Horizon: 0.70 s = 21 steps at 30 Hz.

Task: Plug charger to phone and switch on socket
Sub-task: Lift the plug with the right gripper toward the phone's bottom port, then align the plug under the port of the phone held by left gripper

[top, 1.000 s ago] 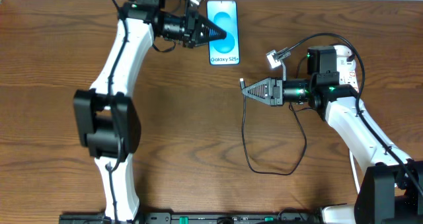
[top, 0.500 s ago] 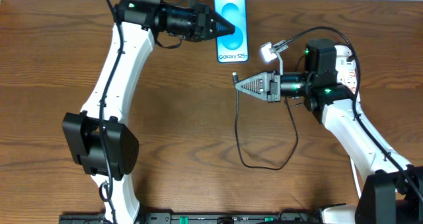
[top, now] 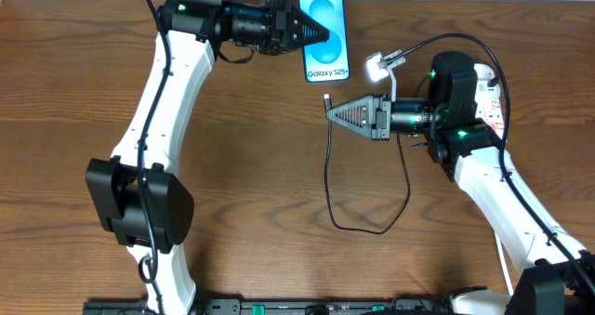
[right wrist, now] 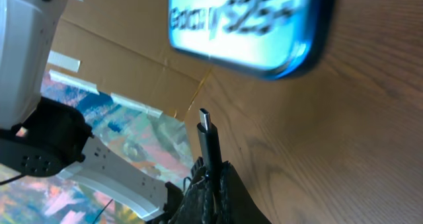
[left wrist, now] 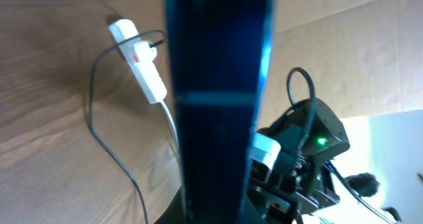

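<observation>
The step in hand looks like the mating of plug and port. The left gripper (top: 321,33) is clamped across the phone (top: 333,6) at the top centre of the overhead view. The right gripper (top: 333,112), just below it, is pinched tight on the charger (top: 327,171) behind its connector tip (right wrist: 206,128). The tip points up toward the phone's bottom edge but does not touch it, and it sits left of that edge's middle in the right wrist view.

To do this well, I judge the tip should first be slid sideways until it lines up with the port, which I cannot make out. Then it should be pushed straight along the phone's long axis while the left gripper braces against the push. The slack loop on the tabletop (top: 242,185) leaves room to travel.

The socket (left wrist: 142,65) lies at upper left in the left wrist view, its switch apparently not yet pressed.

The screen reads "Galaxy S25+", blurred in the right wrist view. The socket's red marking is too small to read.
</observation>
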{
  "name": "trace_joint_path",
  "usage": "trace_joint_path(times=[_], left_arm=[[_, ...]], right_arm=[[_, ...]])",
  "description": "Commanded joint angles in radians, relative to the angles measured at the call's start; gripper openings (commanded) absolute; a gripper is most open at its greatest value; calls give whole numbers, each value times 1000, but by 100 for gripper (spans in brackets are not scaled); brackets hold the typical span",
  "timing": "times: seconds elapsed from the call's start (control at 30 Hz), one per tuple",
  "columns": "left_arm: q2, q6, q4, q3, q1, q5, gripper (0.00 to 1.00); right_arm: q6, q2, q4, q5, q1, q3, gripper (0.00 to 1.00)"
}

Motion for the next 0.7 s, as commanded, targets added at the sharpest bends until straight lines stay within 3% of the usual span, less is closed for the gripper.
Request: trace_joint_path(times=[0.0, 0.27, 0.67], left_arm=[[-4, -6, 6, 20, 0, 93, 7], [-4, -5, 6, 20, 0, 110, 7], [-4, 3, 11, 20, 0, 106, 7]], right_arm=[[42, -18, 22, 16, 2, 13, 1], [123, -18, 105, 15, 2, 13, 1], [130, -18, 109, 2, -6, 13, 1]])
